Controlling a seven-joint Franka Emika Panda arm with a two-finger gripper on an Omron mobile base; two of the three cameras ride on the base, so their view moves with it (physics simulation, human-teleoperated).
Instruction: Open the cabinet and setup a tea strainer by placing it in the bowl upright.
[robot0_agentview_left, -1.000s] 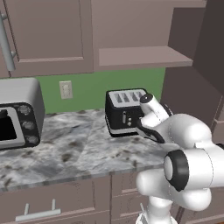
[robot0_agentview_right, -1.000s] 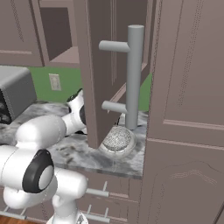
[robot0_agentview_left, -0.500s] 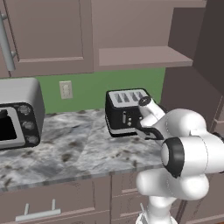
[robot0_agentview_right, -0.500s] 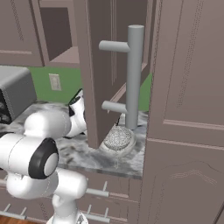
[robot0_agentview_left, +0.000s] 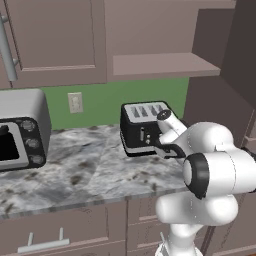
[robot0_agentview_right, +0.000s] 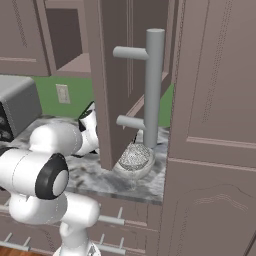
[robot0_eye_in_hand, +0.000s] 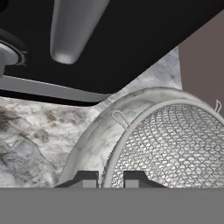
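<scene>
Held mesh-side up inside the bowl (robot0_agentview_right: 142, 169), the tea strainer (robot0_agentview_right: 134, 156) is over the marble worktop (robot0_agentview_left: 75, 170) just beside the open cabinet door (robot0_agentview_right: 112, 80), with the long grey bar handle (robot0_agentview_right: 152, 90) standing above it. In the hand view the strainer's metal rim (robot0_eye_in_hand: 131, 131) is curving just inside the bowl's speckled wall (robot0_eye_in_hand: 94, 144), and the black toaster (robot0_eye_in_hand: 131, 39) is looming at twelve o'clock.

The hand (robot0_eye_in_hand: 111, 178) is pressed nearly together, its two dark tips straddling the strainer's rim at six o'clock of that view, so it is pinching the strainer at the edge. Whether the thin handle is under the tips I cannot tell.

Judging from this, the strainer is still held and the step in hand is moving it into place in the bowl. Letting go well after that is calling for spreading the fingers gently without dragging the rim sideways, then lifting straight away from the bowl so the mesh basket is not tipped. The tall cabinet's side toward two o'clock is close, so the retreat is wanting care on that side.
</scene>
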